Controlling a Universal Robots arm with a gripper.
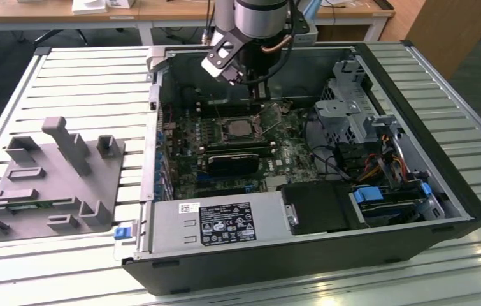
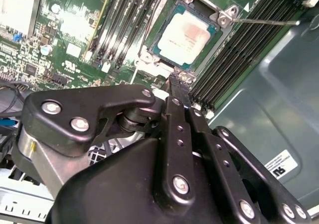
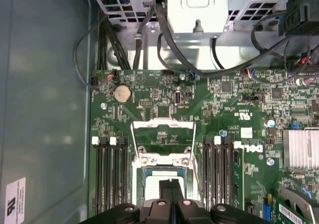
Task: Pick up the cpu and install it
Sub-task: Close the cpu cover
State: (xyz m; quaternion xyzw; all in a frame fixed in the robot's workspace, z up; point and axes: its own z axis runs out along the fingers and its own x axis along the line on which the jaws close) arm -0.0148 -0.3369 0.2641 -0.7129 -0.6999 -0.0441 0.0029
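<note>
1. at the exterior view's left, your grey fixture [image 1: 49, 182] stands on the counter [image 1: 79, 83].
2. inside the open computer case [image 1: 325, 258], the cpu [image 2: 185, 33] lies in its socket [image 2: 225, 16].
3. your pincer [image 2: 177, 79] hangs clenched and empty over the socket's edge.

We see a small square cpu [image 2: 185, 33] topped in smooth, shiny silver metal; the grey fixture [image 1: 49, 182] looks matt plastic.
</note>
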